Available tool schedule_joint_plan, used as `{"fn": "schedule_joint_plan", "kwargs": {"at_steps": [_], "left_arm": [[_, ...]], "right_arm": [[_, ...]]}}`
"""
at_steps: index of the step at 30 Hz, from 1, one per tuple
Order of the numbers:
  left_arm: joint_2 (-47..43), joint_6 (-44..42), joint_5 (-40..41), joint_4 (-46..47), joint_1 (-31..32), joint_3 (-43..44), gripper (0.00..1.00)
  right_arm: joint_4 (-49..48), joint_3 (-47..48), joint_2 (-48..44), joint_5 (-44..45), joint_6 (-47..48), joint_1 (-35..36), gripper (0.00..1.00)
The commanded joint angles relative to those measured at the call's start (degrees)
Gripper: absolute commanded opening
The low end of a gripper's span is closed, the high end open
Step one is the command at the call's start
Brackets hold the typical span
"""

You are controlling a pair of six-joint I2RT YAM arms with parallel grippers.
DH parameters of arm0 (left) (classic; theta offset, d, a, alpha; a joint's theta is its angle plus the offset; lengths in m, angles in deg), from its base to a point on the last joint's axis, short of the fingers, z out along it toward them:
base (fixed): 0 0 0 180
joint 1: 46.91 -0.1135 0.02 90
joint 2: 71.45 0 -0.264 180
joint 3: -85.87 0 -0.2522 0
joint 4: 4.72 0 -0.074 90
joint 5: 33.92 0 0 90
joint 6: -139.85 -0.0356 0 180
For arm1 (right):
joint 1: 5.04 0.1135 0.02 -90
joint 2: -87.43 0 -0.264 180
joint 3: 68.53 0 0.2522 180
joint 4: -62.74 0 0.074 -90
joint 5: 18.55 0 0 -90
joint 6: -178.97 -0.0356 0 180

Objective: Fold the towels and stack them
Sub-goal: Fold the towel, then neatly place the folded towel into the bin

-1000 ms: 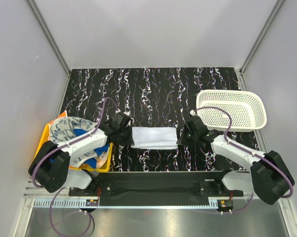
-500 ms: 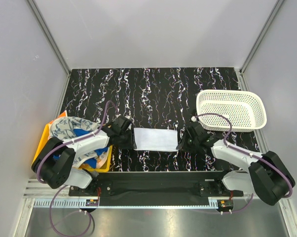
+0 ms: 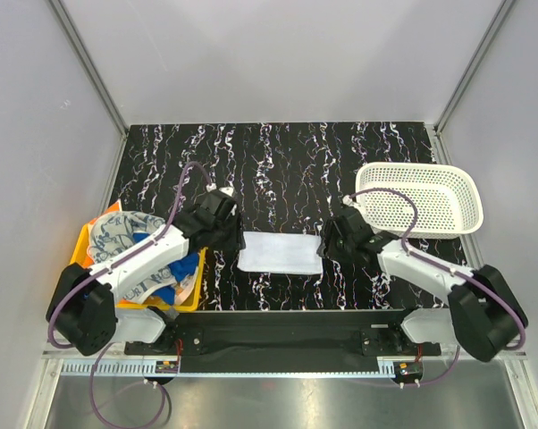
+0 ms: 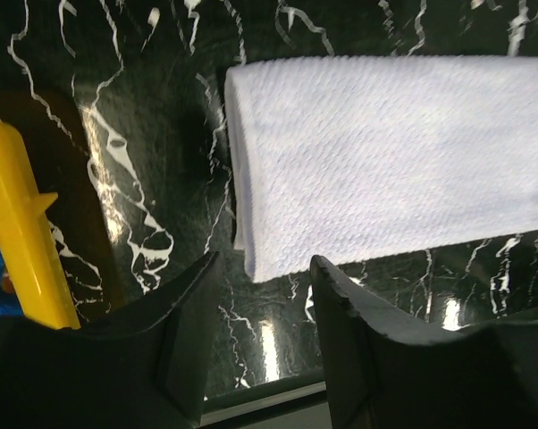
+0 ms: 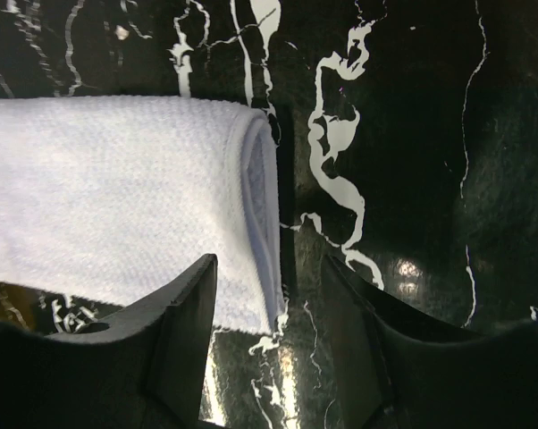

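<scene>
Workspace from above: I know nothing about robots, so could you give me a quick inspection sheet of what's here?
Surface: black marbled table.
Job's things: white towel folded flat between the arms; more towels heaped in the yellow bin.
Clutter: white basket, far right.
Grippers: left gripper and right gripper open, one at each towel end, holding nothing.
Cables: purple cable loops over each arm.
Surroundings: plain grey walls.

Plain pale grey walls (image 3: 278, 54) on three sides, with aluminium posts (image 3: 88, 67) running down the back corners. The table (image 3: 287, 161) is glossy black fake-marble with white veins, catching glints of light. There's a brushed metal strip (image 3: 340, 402) along the near edge.
</scene>
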Motion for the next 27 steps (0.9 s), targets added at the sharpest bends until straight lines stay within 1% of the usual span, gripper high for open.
{"fn": "schedule_joint_plan", "kwargs": {"at_steps": [1, 5, 9, 13, 19, 23, 27], "left_arm": [[0.2, -2.7, -0.5, 1.8, 0.6, 3.8, 0.49], [6.2, -3.1, -1.0, 4.8, 1.7, 5.3, 0.49], [10.5, -1.0, 0.5, 8.3, 2.2, 1.2, 0.44], [11.7, 2.2, 2.8, 12.0, 2.2, -4.6, 0.43], [12.3, 3.0, 2.9, 14.3, 2.1, -7.2, 0.41], [11.9, 2.8, 2.5, 14.9, 2.1, -8.2, 0.40], [10.1, 3.1, 1.6, 15.7, 2.2, -9.5, 0.40]], "right_arm": [[-3.0, 3.1, 4.9, 2.3, 3.2, 0.1, 0.57], [-5.3, 4.6, 8.8, 1.9, 3.0, 0.0, 0.56], [-6.1, 5.4, 12.1, 1.2, 2.9, 0.3, 0.53], [-7.0, 5.7, 13.9, 0.3, 3.0, 0.8, 0.53], [-6.1, 6.3, 17.0, 1.6, 2.4, 2.9, 0.50], [-5.3, 6.4, 18.0, 2.8, 0.9, 4.6, 0.43], [-3.6, 7.5, 19.9, 3.9, 0.7, 5.6, 0.25]]}}
